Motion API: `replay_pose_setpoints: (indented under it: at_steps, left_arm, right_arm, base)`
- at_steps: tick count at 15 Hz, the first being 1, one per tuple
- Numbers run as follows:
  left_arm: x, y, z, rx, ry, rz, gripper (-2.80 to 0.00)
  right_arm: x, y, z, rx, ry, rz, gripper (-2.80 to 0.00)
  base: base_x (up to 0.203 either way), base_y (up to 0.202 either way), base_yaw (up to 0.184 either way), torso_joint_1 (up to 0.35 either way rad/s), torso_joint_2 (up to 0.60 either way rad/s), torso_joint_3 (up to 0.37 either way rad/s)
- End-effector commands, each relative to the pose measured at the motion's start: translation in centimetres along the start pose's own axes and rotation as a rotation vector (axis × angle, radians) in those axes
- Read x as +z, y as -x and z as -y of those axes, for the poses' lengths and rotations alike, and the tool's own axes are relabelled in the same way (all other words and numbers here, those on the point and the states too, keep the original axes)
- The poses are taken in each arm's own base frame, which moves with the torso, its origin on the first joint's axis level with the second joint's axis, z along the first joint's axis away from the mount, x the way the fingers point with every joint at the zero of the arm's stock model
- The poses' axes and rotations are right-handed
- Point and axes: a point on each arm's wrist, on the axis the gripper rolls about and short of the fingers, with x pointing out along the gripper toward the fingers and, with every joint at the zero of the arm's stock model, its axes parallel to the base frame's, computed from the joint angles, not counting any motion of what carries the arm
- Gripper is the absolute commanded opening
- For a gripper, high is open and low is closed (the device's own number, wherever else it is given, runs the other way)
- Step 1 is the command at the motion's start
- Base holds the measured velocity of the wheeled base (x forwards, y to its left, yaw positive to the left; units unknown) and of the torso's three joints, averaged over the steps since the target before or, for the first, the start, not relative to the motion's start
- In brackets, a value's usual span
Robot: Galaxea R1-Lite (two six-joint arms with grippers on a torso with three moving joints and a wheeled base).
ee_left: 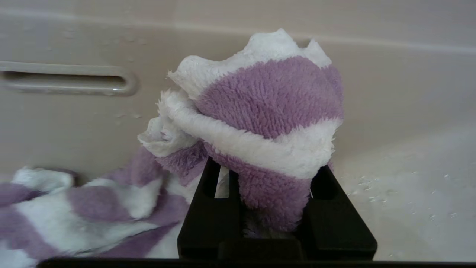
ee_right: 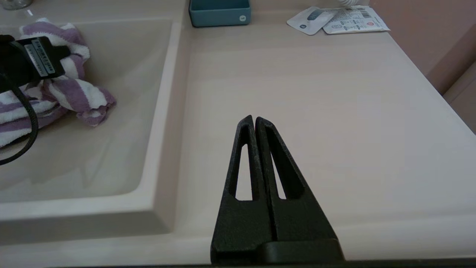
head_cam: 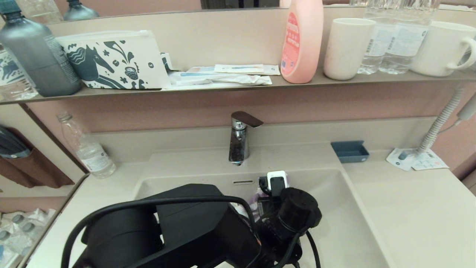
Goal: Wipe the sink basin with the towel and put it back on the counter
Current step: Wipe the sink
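The purple-and-white striped towel is bunched up between the fingers of my left gripper, which is shut on it. The gripper is down in the beige sink basin, close to the back wall, right of the overflow slot. The rest of the towel trails over the basin floor. From the head view my left arm covers most of the basin, and only a scrap of towel shows. The drain plug is hidden. My right gripper is shut and empty above the counter, right of the basin.
A chrome faucet stands behind the basin. A blue tray and paper packets lie at the counter's back right, a plastic bottle at back left. The shelf above holds a pink bottle, cups and a horse-print pouch.
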Motion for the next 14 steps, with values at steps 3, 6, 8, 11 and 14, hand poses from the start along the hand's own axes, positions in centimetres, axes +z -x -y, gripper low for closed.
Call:
replay_pose_setpoints:
  at_steps: [3, 6, 8, 11, 14]
  left_arm:
    - [0.4, 0.5, -2.3, 0.011, -0.012, 0.052, -2.80]
    - [0.1, 0.7, -4.4, 0.027, -0.042, 0.078, -2.80]
    - [-0.9, 1.4, -6.2, 0.035, -0.074, 0.055, -2.80]
    - [-1.4, 1.6, -9.0, 0.065, -0.069, 0.056, -2.80]
    - [-1.0, 1.6, -11.6, 0.079, -0.071, 0.038, -2.80]
  right_arm:
    - [0.0, 0.0, 0.0, 0.000, 0.000, 0.000, -2.80]
    - [0.0, 0.0, 0.0, 0.000, 0.000, 0.000, -2.80]
    - [0.0, 0.0, 0.0, 0.000, 0.000, 0.000, -2.80]
    - [0.0, 0.0, 0.0, 0.000, 0.000, 0.000, -2.80]
    - [0.0, 0.0, 0.0, 0.000, 0.000, 0.000, -2.80]
  base:
    - [0.000, 0.000, 0.000, 0.000, 0.00, 0.000]
    - [0.000, 0.000, 0.000, 0.000, 0.00, 0.000]
    - [0.000, 0.000, 0.000, 0.000, 0.00, 0.000]
    - [0.000, 0.000, 0.000, 0.000, 0.00, 0.000]
    - [0.000, 0.000, 0.000, 0.000, 0.00, 0.000]
